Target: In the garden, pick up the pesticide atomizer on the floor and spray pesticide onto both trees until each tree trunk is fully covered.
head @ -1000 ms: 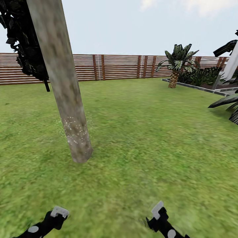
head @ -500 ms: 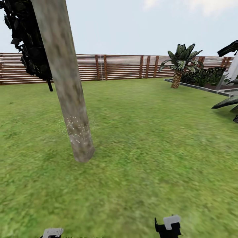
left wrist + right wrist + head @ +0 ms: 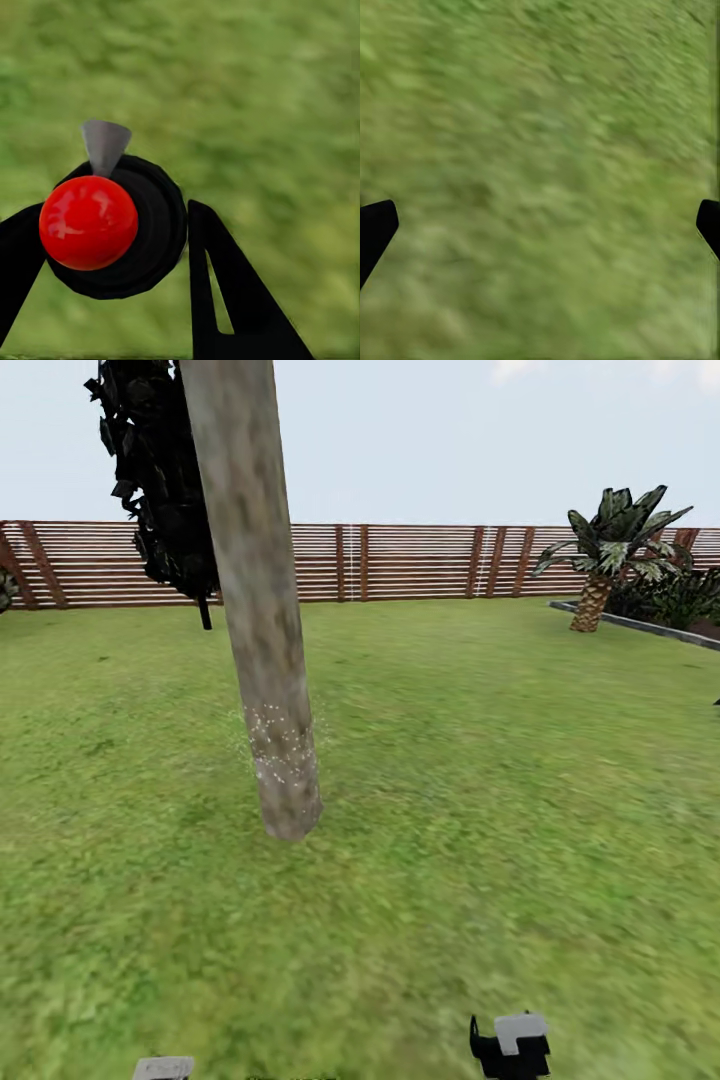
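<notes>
One tree stands ahead on the garden lawn, its thick grey-brown tree trunk (image 3: 262,610) leaning slightly. White specks of pesticide (image 3: 281,745) dot the trunk's lower part. In the left wrist view my left gripper (image 3: 112,240) is shut on the pesticide atomizer (image 3: 88,222), a black round body with a red ball top and a grey nozzle, above grass. My right gripper (image 3: 540,225) is open over bare grass with nothing between its fingers. The grey tips of the left gripper (image 3: 163,1068) and right gripper (image 3: 510,1045) poke in at the head view's lower edge, well short of the trunk.
A brown slat fence (image 3: 420,560) runs along the back of the lawn. A thin tree with dark foliage (image 3: 160,480) stands behind the trunk. A small palm (image 3: 610,555) and a raised bed edge (image 3: 640,625) are at the far right. Open grass (image 3: 480,780) lies right of the trunk.
The whole head picture has shifted right, so the camera turned left. Both arms have dropped lower in the view, leaving just their tips at the bottom edge.
</notes>
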